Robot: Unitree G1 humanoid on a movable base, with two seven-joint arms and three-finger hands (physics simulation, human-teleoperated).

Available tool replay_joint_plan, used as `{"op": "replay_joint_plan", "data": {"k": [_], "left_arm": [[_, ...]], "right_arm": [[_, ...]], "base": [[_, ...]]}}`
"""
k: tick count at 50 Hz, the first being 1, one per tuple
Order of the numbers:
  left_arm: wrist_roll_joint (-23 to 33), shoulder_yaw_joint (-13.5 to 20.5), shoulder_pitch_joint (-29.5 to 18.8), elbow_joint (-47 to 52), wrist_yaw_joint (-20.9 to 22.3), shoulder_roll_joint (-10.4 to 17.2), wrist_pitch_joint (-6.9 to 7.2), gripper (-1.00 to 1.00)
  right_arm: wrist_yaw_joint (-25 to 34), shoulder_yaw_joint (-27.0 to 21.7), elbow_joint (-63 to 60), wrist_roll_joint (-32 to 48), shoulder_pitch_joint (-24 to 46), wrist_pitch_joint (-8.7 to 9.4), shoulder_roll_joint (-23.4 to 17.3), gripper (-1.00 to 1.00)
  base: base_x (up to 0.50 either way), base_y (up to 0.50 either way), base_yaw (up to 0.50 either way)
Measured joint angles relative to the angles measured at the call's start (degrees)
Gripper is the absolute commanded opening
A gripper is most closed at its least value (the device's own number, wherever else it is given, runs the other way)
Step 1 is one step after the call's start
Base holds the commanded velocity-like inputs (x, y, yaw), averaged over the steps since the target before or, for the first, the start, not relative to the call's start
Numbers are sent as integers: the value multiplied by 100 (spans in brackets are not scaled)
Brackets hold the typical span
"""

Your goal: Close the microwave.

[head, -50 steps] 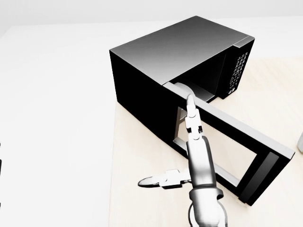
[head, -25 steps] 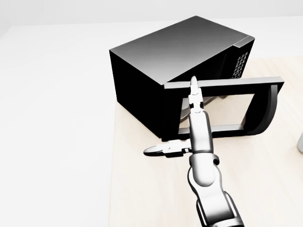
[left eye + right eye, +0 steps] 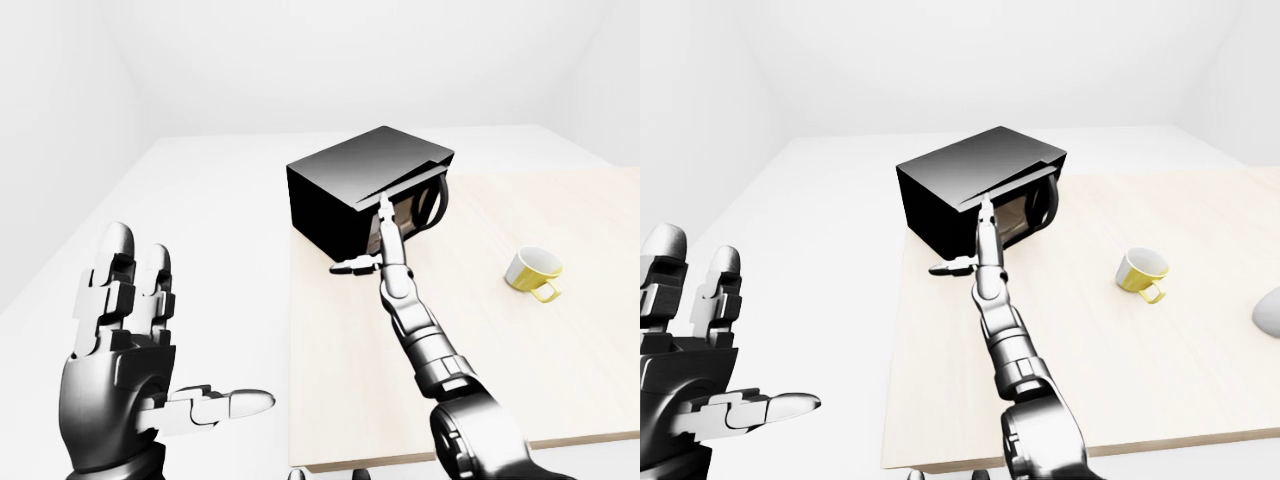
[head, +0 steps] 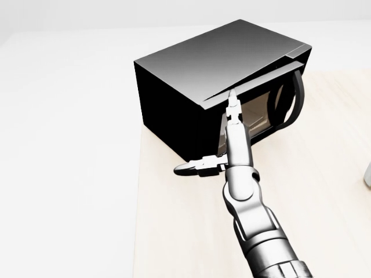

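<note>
Door (image 4: 272, 101) swinging in fast, now nearly shut, only narrow wedge of gap left at top edge. Half second back it stood still open at an angle; second back, flung wide toward me. Task almost done, final nudge needed.

My right hand (image 4: 229, 130) flat, fingers straight, thumb out left, gripping nothing, fingertip (image 4: 231, 95) pressing door's top edge. Microwave (image 4: 214, 63) sits at table (image 4: 174, 231) far left corner. Left hand (image 3: 125, 370) spread, empty, off table. Yellow cup (image 3: 533, 273) well right, untouched.
</note>
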State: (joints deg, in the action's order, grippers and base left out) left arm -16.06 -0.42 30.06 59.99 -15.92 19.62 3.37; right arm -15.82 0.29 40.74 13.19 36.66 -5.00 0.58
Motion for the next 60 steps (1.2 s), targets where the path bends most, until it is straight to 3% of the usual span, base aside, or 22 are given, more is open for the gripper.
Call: {"op": "replay_joint_plan", "data": {"k": [5, 29, 41, 46, 56, 60], "left_arm": [[3, -5, -16, 0, 4, -7, 24, 100], [18, 13, -29, 1, 46, -58, 69, 100], [53, 3, -30, 1, 77, -90, 87, 100], [107, -26, -30, 0, 107, -125, 103, 100], [188, -47, -29, 0, 196, -222, 145, 100], [212, -55, -31, 0, 222, -249, 160, 100]], "right_arm": [[-57, -5, 427, -14, 326, 0, 2, 100], [-547, -96, 854, 231, 635, 0, 224, 100], [-376, -50, 573, 178, 526, 3, 113, 100], [-100, -11, -471, 166, 27, 237, 21, 100], [547, 113, -3578, 300, -1818, 969, -48, 100], [760, 115, -4674, 339, -2515, 1000, -60, 100]], "base": [[0, 0, 0], [1, 0, 0], [1, 0, 0], [0, 0, 0], [0, 0, 0], [0, 0, 0]]}}
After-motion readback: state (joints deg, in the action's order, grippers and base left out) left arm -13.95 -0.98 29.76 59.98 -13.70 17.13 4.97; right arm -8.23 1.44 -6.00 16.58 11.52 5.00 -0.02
